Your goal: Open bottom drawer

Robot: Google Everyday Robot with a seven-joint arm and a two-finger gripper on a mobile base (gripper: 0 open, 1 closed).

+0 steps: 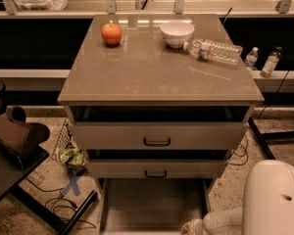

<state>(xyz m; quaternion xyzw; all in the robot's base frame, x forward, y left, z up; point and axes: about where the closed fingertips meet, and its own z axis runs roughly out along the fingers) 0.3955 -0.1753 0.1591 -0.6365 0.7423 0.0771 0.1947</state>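
Note:
The cabinet point(159, 77) has three grey-beige drawers. The top drawer point(157, 136) and the middle drawer point(157, 169) each show a black bar handle and stand slightly out. The bottom drawer point(152, 204) is pulled far out toward me. I see its bare inside floor and side rails, while its front panel and handle lie below the picture's edge. My gripper point(190, 227) sits at the lower edge, at the drawer's right front corner, mostly cut off. My white arm point(272, 199) fills the lower right corner.
On the cabinet top are an orange fruit point(111, 34), a white bowl point(177, 33) and a lying plastic bottle point(214, 50). A dark chair point(14, 141) stands at left, with cables and a snack bag point(68, 156) on the floor. Two small bottles point(262, 61) stand at right.

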